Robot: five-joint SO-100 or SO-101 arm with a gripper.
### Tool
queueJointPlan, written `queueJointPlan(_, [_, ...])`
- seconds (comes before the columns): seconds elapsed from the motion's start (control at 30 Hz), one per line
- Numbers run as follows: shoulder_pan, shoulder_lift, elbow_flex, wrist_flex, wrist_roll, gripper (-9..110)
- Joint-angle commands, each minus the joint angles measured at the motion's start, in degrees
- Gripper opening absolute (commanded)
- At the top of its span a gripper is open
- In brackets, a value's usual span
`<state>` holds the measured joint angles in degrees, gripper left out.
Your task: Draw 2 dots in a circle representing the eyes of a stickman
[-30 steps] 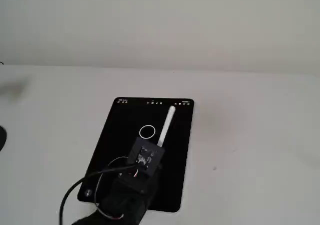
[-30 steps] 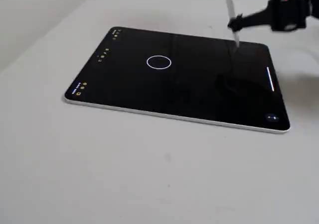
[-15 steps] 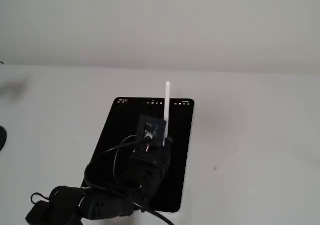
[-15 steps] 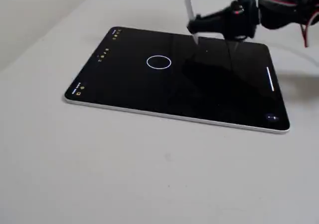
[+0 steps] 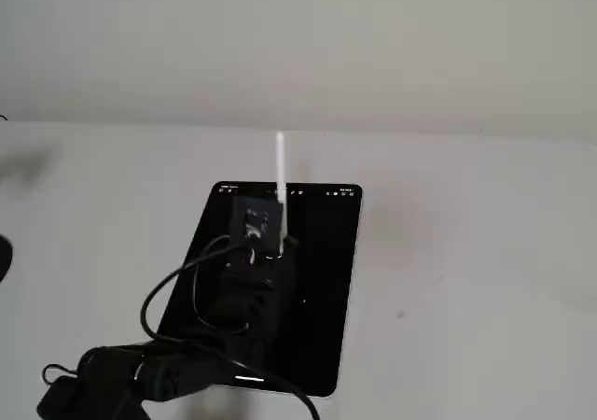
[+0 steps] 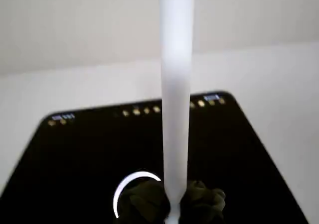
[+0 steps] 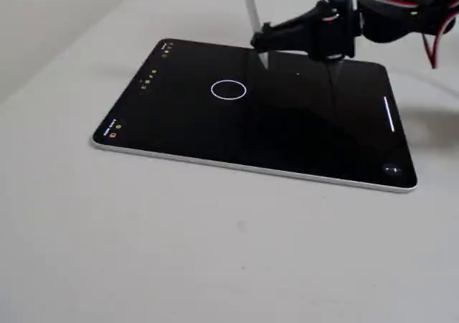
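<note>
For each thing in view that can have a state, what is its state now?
Tablet: lying flat on the table, screen on, black.
Circle: drawn, empty, no dots inside.
Stylus: upright, held by the end effector, tip above the screen, beside the circle.
End effector: shut on the stylus.

Black tablet (image 7: 301, 129) with silver rim, thin white circle (image 7: 229, 90), white stylus (image 6: 176, 84), black tool (image 7: 267, 41), pale grey desk (image 7: 215, 251).

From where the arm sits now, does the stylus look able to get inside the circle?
Probably yes: the pincer holds the stylus just beside the circle, above the tablet; nothing lies between.
</note>
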<state>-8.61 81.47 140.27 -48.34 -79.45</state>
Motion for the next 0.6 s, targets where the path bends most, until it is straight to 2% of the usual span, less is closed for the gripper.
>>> queueJointPlan(0.0, [-1.8, -0.3, -6.3, -0.1, -0.7, 0])
queueJointPlan(0.57, [-5.3, -14.2, -21.8, 0.2, -2.1, 0])
